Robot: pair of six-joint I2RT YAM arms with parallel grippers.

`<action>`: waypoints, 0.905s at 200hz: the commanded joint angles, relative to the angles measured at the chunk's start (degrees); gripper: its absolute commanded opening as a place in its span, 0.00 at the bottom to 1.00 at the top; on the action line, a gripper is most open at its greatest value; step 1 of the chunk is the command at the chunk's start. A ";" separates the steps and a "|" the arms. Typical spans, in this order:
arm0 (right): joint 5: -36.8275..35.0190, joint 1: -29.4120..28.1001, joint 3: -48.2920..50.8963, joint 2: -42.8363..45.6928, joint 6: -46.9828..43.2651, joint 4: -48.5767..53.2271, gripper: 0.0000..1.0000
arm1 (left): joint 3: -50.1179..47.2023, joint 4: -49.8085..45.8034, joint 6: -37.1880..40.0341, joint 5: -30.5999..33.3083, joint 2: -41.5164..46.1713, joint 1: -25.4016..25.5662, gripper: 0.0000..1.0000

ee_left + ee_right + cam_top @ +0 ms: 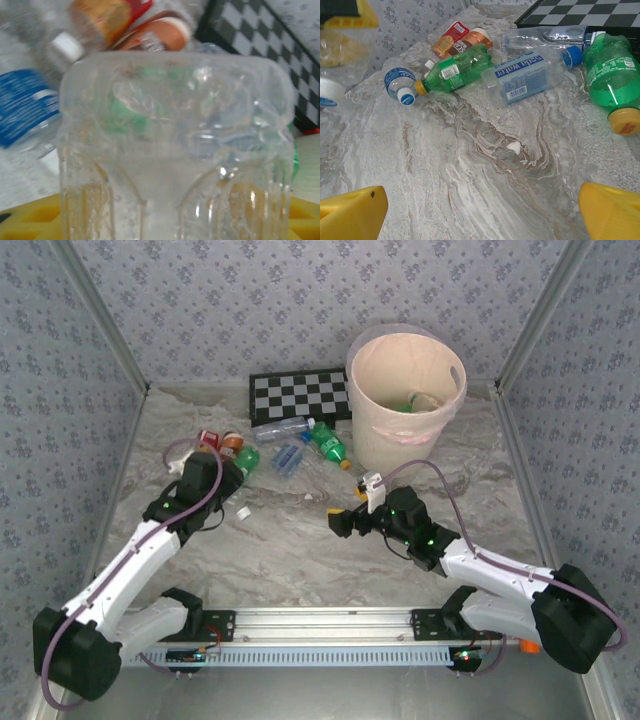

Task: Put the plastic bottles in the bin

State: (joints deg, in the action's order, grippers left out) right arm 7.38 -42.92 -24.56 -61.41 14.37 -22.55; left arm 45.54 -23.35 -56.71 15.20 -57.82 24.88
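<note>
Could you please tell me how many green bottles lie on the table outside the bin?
2: one green bottle beside the red-labelled bottles, the other green bottle near the checkerboard. Others may be hidden.

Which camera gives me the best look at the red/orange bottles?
Right wrist: the red/orange bottles lie side by side, sharp and unobstructed. From the top they are small and low in detail. The left wrist shows them blurred, behind a clear bottle close to the lens.
</note>
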 commanded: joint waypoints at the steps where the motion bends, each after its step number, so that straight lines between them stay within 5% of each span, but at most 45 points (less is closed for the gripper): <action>1: -1.13 -0.37 0.04 1.29 -0.31 -0.57 1.00 | 6.42 5.36 4.35 3.31 -3.54 3.02 0.65; 103: -2.63 -0.37 0.55 3.04 -0.66 -0.22 1.00 | 40.97 13.87 19.78 2.05 -26.83 13.61 0.65; 181: -8.04 -0.48 3.63 8.70 0.22 -1.91 1.00 | 72.00 12.43 25.54 -5.31 -47.60 18.69 0.65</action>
State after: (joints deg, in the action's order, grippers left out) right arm 4.10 -42.92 -23.35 -56.51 14.20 -22.74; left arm 108.33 -11.33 -34.46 13.61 -101.06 42.57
